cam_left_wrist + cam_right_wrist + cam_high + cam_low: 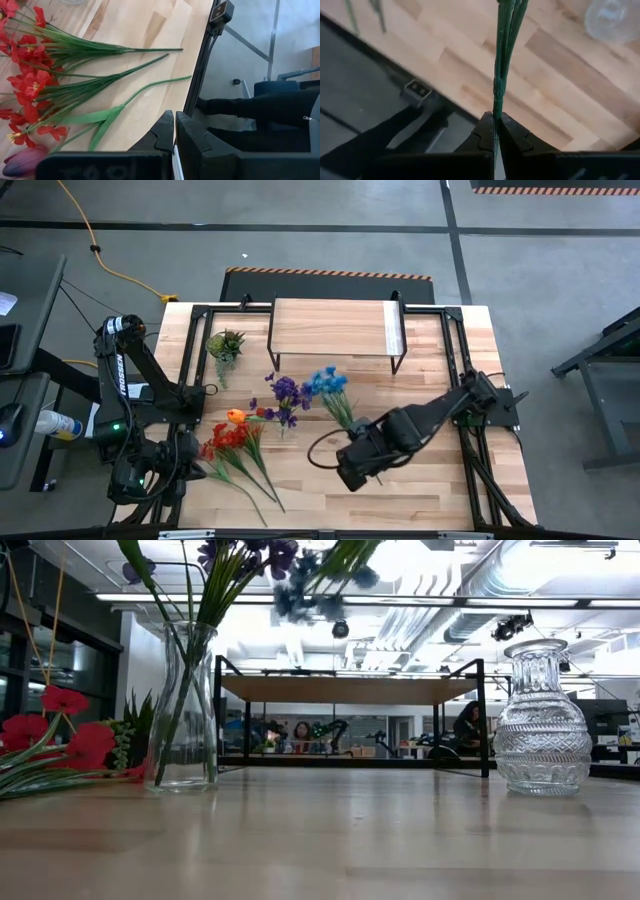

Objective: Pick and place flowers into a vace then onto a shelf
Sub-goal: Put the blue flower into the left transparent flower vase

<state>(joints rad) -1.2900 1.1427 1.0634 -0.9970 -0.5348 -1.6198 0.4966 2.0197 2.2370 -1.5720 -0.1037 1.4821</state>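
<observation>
My right gripper (354, 460) is shut on a blue flower spray (327, 381), whose blurred blooms (300, 588) show high above the table in the low view. A clear glass vase (186, 710) stands on the table with purple flowers (286, 393) standing in it by their stems. A ribbed glass vase (541, 720) stands empty. Red flowers (230, 445) lie flat on the table, and one orange bloom leans out of the vase with the purple flowers. The shelf (335, 328) stands at the far edge. My left gripper (180, 464) is slightly open and empty beside the red flowers (35, 90). My right gripper pinches the bundled green stems (496, 102) of the blue spray between its two fingers, at the stems' lower end. The fingers come from above, pointing steeply down. The spray is lifted clear of the table, and its blooms reach toward the table's far left.
A small spiky green plant (225, 345) stands at the far left beside the shelf. A black metal frame (455, 360) runs along the table's edges. Bare wood lies at the near middle (330, 840). People sit in the room beyond the table.
</observation>
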